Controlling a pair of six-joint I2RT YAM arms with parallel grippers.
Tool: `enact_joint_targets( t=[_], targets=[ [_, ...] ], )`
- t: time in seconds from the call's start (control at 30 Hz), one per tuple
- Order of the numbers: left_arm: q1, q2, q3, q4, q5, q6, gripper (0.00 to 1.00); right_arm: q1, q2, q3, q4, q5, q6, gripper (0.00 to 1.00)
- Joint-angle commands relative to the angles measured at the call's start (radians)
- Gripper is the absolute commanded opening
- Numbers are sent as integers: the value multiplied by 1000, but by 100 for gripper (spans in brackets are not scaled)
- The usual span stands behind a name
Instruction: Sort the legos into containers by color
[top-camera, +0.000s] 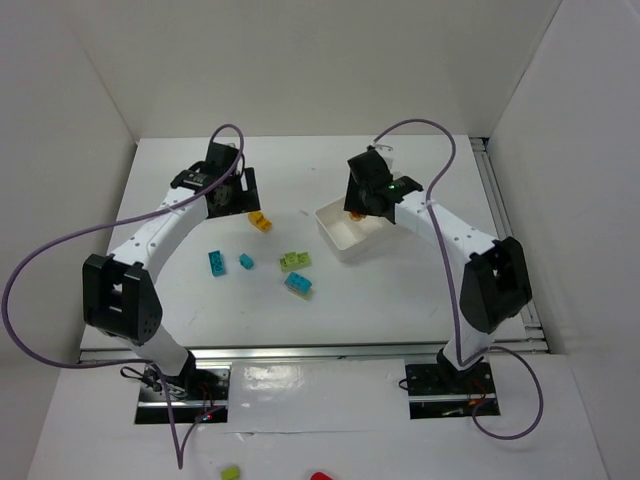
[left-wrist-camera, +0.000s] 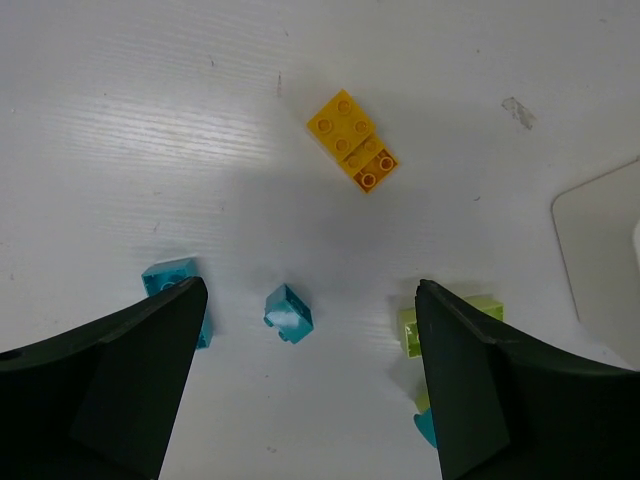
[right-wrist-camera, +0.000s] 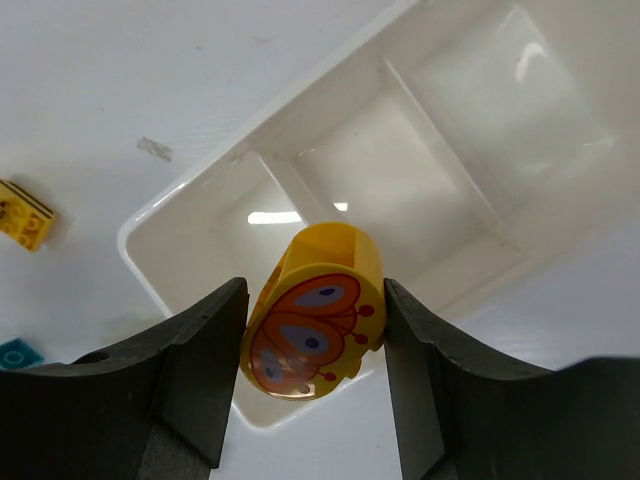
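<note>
My right gripper (right-wrist-camera: 315, 335) is shut on the rounded yellow piece with red marks (right-wrist-camera: 312, 312) and holds it above the near compartment of the white three-compartment tray (right-wrist-camera: 200, 190); the tray (top-camera: 340, 243) shows partly under the arm in the top view. My left gripper (left-wrist-camera: 305, 375) is open and empty above the table. An orange-yellow brick (left-wrist-camera: 352, 138) (top-camera: 260, 221) lies ahead of it. A small cyan brick (left-wrist-camera: 288, 313), another cyan brick (left-wrist-camera: 172, 280) and a lime green brick (left-wrist-camera: 450, 315) lie between and beside its fingers.
In the top view, two cyan bricks (top-camera: 217, 263) (top-camera: 246, 261), a lime green brick (top-camera: 295, 260) and a larger cyan brick (top-camera: 298, 284) lie mid-table. White walls enclose the table. A green and a red piece (top-camera: 231, 472) lie off the table at the near edge.
</note>
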Motion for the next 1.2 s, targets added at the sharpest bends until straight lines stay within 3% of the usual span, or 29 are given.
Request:
enact_joint_targets(
  t=[0.0,0.17,0.2,0.27,0.3,0.4,0.53,0.8,1.0,1.17],
  targets=[
    [20,49,55,-11,41,-28,94,17,66,66,80,-45,-67,36],
    [20,92,87,-31,63,-37,94,26,125,76,112,-45,-67,40],
    [20,109,87,-42,63,-37,94,26,140,76,112,-56,-67,53],
    [20,141,110,-51,75,-48,94,26,140,102,112,-68,-76,62],
    [20,152,110,-51,75,-48,94,26,140,102,112,-68,-76,72],
    [20,205,159,-60,87,-71,94,36,116,122,112,-79,-97,80],
    [20,284,208,-85,87,-97,93,36,72,131,86,-30,-107,78],
    [20,391,297,-85,124,-155,88,13,-103,-18,124,33,-84,74],
    [29,454,340,-119,89,-319,91,-10,-126,-94,101,21,-74,89],
    [47,538,406,-146,52,-397,81,-10,-145,-113,83,10,-74,90]
  ],
)
